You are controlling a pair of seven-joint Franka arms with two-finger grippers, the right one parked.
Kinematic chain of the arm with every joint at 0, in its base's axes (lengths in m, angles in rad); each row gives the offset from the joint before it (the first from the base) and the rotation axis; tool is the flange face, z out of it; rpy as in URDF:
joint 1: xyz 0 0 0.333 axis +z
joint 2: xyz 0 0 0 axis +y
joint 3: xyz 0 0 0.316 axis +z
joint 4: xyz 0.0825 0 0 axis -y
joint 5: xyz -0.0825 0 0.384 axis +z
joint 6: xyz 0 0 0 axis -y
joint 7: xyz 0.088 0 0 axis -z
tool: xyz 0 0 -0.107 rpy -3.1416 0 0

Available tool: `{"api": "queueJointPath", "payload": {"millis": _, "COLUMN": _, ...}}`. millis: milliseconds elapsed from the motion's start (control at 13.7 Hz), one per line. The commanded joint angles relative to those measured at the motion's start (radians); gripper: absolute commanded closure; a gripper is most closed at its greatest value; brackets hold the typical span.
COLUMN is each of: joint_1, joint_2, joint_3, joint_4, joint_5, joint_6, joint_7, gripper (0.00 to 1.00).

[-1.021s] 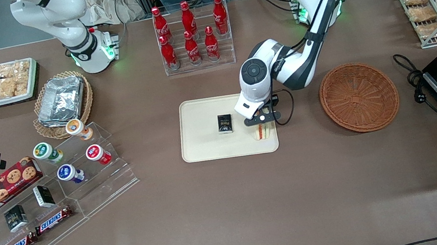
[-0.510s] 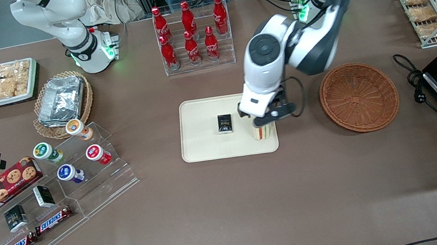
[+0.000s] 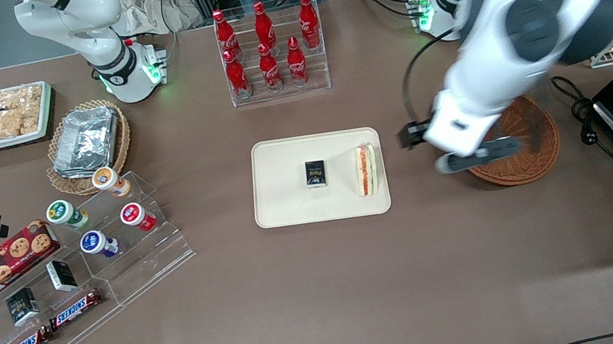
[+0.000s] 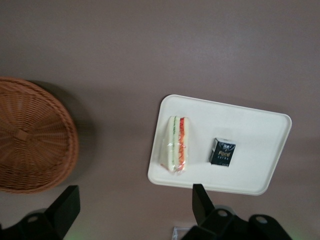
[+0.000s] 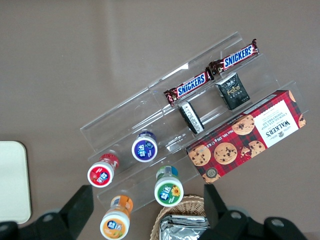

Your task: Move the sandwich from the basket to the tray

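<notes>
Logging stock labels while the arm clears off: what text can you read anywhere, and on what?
"SNICKERS": two bars on the clear stand.
"WALKER'S": red cookie box.
Script logo, likely Coca-Cola: red bottles, too small to confirm.
Small dark box on the tray beside the sandwich: print unreadable.
Cup lids: unreadable.
Gripper, open, above the basket: no text.

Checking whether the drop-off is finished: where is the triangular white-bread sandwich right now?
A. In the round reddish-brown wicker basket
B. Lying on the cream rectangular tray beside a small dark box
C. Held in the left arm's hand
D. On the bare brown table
B: the triangular white-bread sandwich lies on the cream rectangular tray beside the small dark box, while the left arm's hand hangs open and empty over the round reddish-brown wicker basket.
</notes>
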Motion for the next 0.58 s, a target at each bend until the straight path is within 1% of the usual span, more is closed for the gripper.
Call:
{"api": "queueJointPath", "payload": {"millis": 0, "joint_1": 0.122, "joint_2": -0.090, "joint_3": -0.009, "joint_4": -0.010, "joint_5": -0.025, "joint_6": -0.100, "joint_7": 0.140, "gripper": 0.00}}
{"api": "queueJointPath", "payload": {"millis": 73, "joint_1": 0.160, "joint_2": -0.114, "joint_3": -0.009, "joint_4": -0.018, "joint_5": -0.019, "joint_6": -0.122, "joint_7": 0.200, "gripper": 0.00}}
{"api": "queueJointPath", "payload": {"millis": 219, "joint_1": 0.211, "joint_2": -0.150, "joint_3": -0.008, "joint_4": -0.022, "joint_5": 0.037, "joint_6": -0.168, "joint_7": 0.333, "gripper": 0.00}}
{"api": "queueJointPath", "payload": {"millis": 365, "joint_1": 0.220, "joint_2": -0.158, "joint_3": -0.008, "joint_4": -0.018, "joint_5": 0.064, "joint_6": -0.171, "joint_7": 0.343, "gripper": 0.00}}
{"api": "queueJointPath", "payload": {"millis": 510, "joint_1": 0.222, "joint_2": -0.167, "joint_3": -0.008, "joint_4": -0.015, "joint_5": 0.062, "joint_6": -0.174, "joint_7": 0.346, "gripper": 0.00}}
